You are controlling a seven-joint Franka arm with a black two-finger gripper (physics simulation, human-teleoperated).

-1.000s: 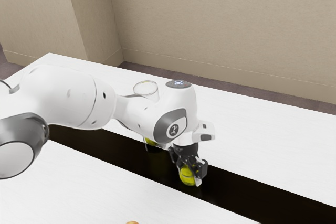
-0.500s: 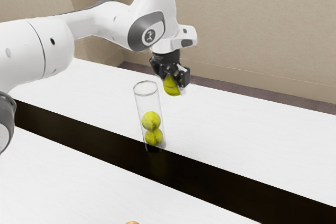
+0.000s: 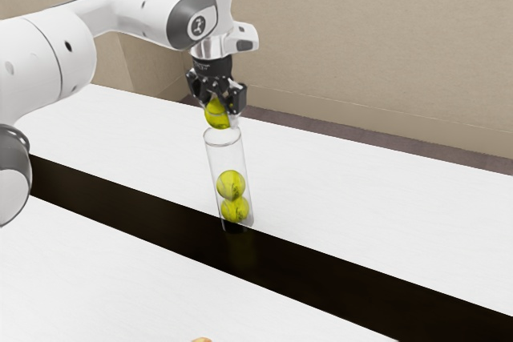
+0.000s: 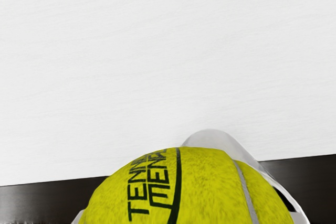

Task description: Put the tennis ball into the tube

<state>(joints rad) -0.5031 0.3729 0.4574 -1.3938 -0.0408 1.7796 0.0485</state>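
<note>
My gripper [image 3: 218, 108] is shut on a yellow-green tennis ball [image 3: 217, 116], hanging just above the open rim of the clear tube. The transparent tube [image 3: 220, 158] stands upright on the table's dark band edge, with two more tennis balls stacked at its bottom, the upper one [image 3: 231, 185] resting on the lower one [image 3: 235, 211]. In the wrist view the held ball [image 4: 199, 192] is large, with dark lettering, and partly covers the tube [image 4: 212, 139] beneath it.
A white table [image 3: 361, 198] is crossed by a long dark band [image 3: 144, 210]. A small orange-tan object [image 3: 202, 339] peeks in at the exterior view's bottom edge. A beige wall stands behind the table.
From low at the table, my gripper has risen with the ball, then moved toward the exterior view's left until over the tube. The tube and its two balls have stayed in place.
</note>
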